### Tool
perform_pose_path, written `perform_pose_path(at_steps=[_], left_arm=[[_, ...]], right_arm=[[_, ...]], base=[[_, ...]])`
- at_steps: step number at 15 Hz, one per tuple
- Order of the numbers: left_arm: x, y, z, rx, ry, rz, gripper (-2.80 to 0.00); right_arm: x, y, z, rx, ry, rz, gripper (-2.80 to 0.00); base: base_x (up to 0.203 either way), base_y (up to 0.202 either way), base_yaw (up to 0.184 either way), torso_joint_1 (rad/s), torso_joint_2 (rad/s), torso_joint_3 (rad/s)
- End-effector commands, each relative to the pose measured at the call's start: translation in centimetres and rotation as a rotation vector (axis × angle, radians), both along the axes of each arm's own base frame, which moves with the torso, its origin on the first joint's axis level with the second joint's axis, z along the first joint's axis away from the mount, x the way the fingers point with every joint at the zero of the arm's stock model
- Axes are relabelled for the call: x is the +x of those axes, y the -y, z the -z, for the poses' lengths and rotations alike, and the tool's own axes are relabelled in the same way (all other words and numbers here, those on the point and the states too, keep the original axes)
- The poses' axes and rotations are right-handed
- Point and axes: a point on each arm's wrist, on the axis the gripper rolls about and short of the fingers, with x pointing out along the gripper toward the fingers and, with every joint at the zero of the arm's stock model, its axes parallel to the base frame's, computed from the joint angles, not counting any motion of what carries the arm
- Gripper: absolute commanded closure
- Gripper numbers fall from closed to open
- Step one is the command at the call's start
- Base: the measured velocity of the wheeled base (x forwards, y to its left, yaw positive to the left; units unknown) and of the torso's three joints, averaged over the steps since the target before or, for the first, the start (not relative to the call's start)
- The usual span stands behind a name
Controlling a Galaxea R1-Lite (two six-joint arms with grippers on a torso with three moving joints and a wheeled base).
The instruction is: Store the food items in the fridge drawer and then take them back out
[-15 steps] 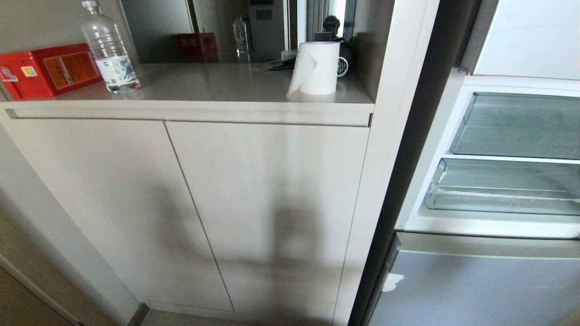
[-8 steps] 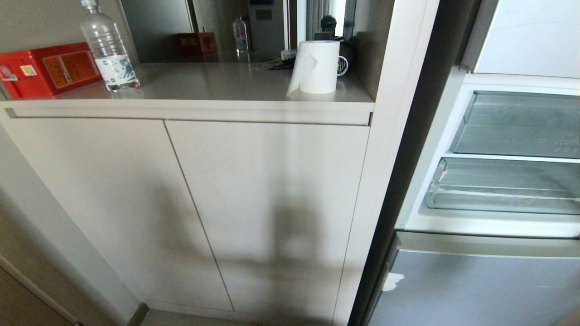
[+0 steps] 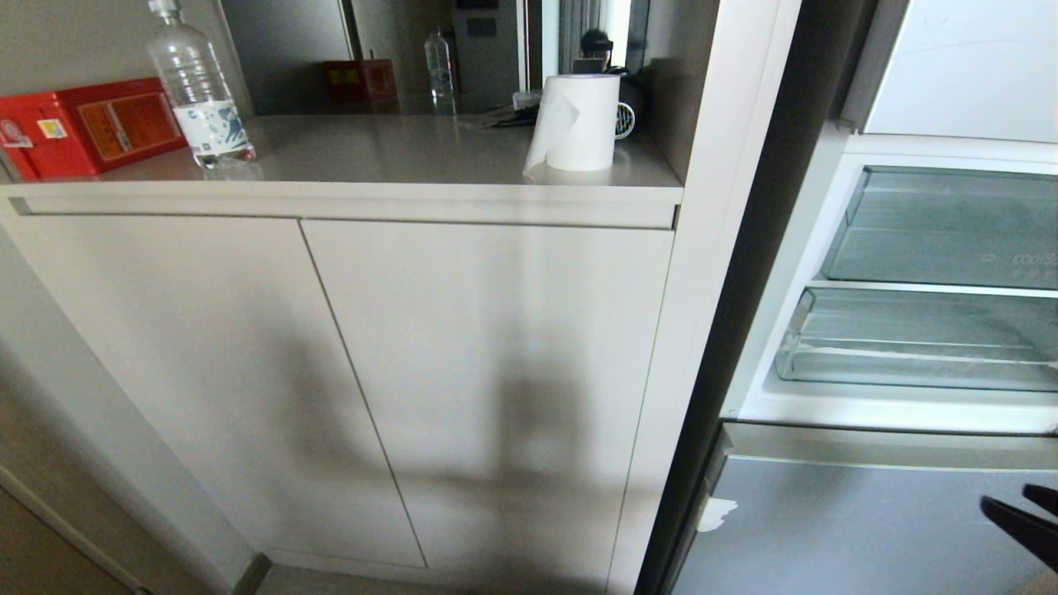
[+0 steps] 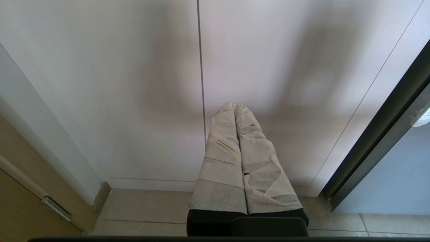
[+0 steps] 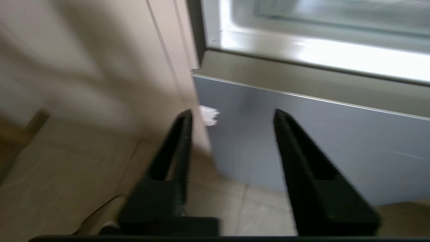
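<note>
Fridge drawer: sat right of frame, long axis crosswise, above the right gripper, nearer arm, fingers apart, empty. Left gripper: pressed together, parked. Food items: unseen.

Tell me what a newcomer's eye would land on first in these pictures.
The open fridge on the right draws the eye, with two clear drawers stacked inside. On the counter to the left stand a red box, a plastic bottle and a paper towel roll. The right gripper, fingers apart, points at the grey-blue fridge panel; no food shows.
</note>
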Motion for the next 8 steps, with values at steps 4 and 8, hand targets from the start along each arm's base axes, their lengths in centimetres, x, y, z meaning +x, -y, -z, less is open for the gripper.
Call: perform_pose_path(at_steps=[4,8], left_arm=[[0.0,0.0,0.0,0.000,0.000,0.000,0.00],[0.0,0.0,0.0,0.000,0.000,0.000,0.00]], right_arm=[[13.3,-1.1,4.8,0.045,-0.152,-0.082,-2.80],[17.0,-1.3,4.9,0.042,0.139,-0.011,-2.80]], base=[[0.000,0.000,0.000,0.000,0.00,0.000],[0.000,0.000,0.000,0.000,0.00,0.000]])
